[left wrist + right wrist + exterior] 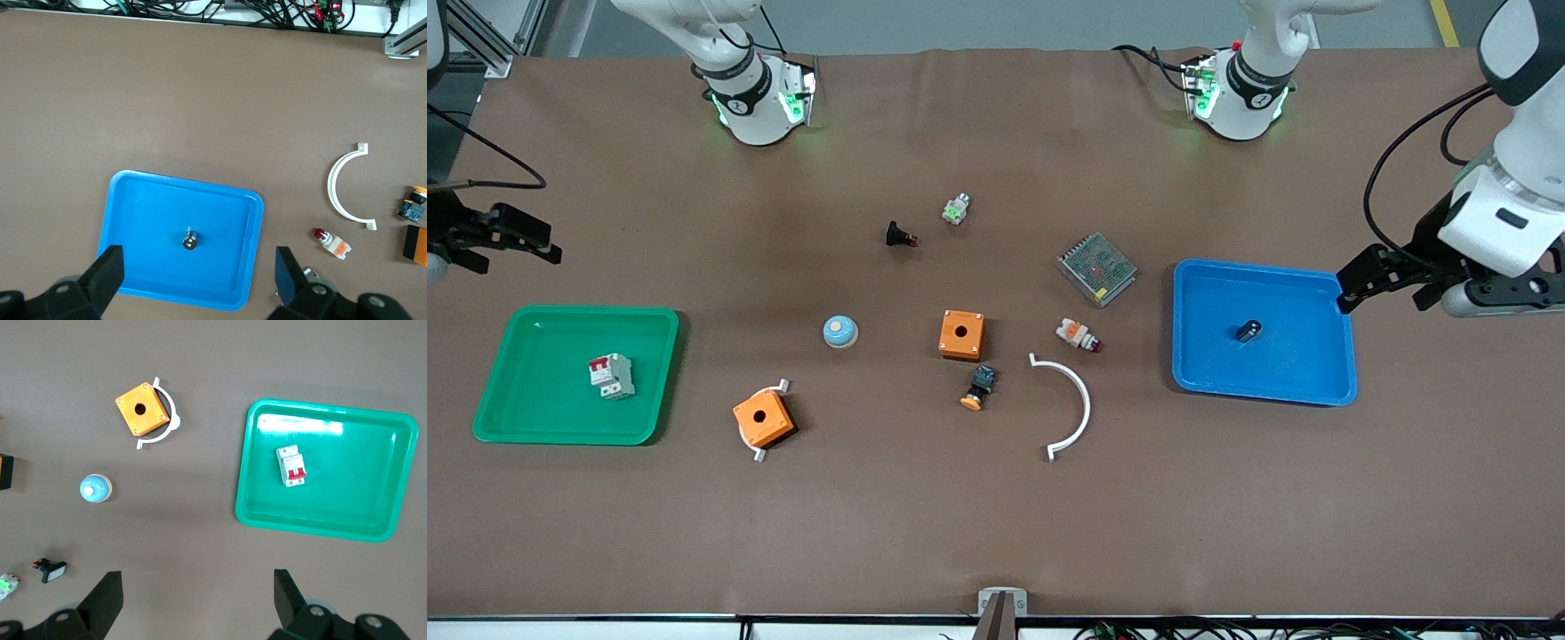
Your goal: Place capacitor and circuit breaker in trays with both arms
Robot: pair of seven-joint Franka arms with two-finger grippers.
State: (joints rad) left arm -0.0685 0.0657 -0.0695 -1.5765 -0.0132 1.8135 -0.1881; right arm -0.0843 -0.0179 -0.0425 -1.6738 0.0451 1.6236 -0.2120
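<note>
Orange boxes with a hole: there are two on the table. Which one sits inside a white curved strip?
The orange box nearer the green tray; a white curved strip hugs it. The other orange box stands alone.

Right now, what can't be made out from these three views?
- Right gripper: front view's edge cuts off its arm.
- Capacitor in the blue tray: markings too small in any view.
- Circuit breaker in the green tray: lever position too small.
- Left gripper: left wrist view's edge cuts off its finger bases.
</note>
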